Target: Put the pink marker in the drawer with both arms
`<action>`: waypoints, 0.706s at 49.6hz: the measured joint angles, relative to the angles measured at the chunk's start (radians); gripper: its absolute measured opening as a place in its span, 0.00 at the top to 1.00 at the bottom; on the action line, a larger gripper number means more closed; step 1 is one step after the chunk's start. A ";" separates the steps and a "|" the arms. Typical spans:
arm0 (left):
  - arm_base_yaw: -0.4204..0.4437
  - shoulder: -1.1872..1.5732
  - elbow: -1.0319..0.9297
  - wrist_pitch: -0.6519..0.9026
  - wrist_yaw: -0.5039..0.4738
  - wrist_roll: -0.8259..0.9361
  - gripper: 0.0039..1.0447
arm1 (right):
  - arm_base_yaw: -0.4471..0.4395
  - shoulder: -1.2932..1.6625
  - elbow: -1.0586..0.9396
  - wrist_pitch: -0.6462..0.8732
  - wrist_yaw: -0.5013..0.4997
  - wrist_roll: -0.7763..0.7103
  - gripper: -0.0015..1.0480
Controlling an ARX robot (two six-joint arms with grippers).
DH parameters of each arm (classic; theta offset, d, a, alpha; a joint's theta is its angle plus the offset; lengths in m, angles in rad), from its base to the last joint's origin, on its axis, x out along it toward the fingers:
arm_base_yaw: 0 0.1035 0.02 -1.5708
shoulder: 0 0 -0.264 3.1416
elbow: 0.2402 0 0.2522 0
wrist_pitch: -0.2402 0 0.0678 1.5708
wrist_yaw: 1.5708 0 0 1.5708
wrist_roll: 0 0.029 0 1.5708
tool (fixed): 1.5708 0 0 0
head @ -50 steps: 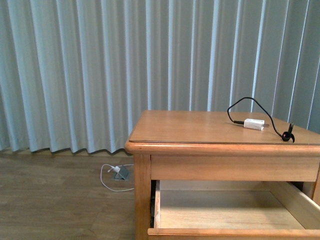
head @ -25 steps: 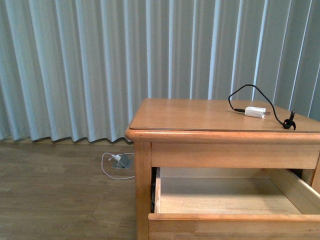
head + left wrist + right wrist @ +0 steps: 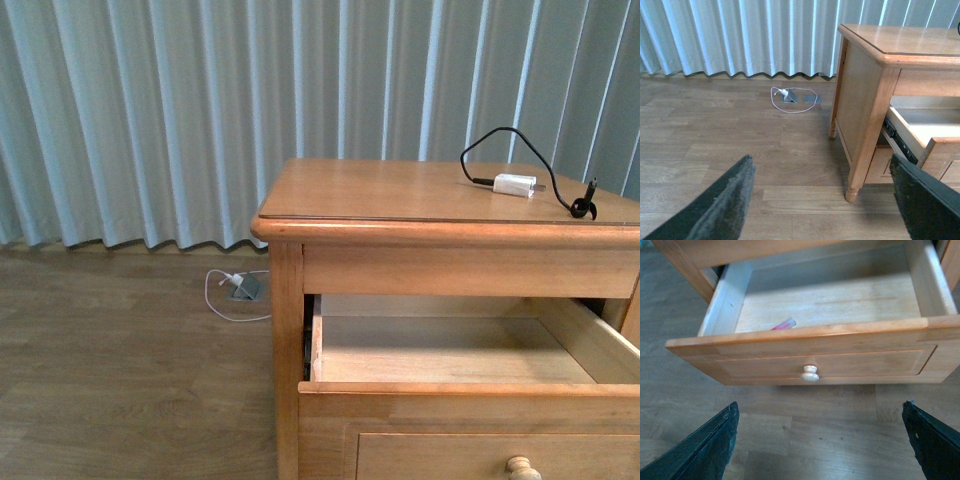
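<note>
The wooden drawer (image 3: 470,405) stands pulled open under the nightstand top, its round knob (image 3: 521,467) at the lower edge of the front view. In the right wrist view the drawer front (image 3: 815,357) and knob (image 3: 810,373) face me, and the pink marker (image 3: 783,324) lies inside on the drawer floor, near the front wall, partly hidden by it. My right gripper (image 3: 820,450) is open and empty above the floor, in front of the drawer. My left gripper (image 3: 825,200) is open and empty over the floor beside the nightstand's leg (image 3: 860,165). Neither arm shows in the front view.
A white charger block (image 3: 514,184) with a black cable (image 3: 520,140) lies on the nightstand top (image 3: 400,190). A floor socket with a white cord (image 3: 238,290) sits on the wooden floor before the pale curtains (image 3: 150,110); it also shows in the left wrist view (image 3: 790,96).
The front view has risen or tilted down: the nightstand sits higher in frame, and the drawer front with its knob has come into sight. The drawer stays open.
</note>
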 joint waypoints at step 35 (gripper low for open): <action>0.000 0.000 0.000 0.000 0.000 0.001 0.05 | 0.090 0.794 0.407 0.216 0.106 0.060 0.08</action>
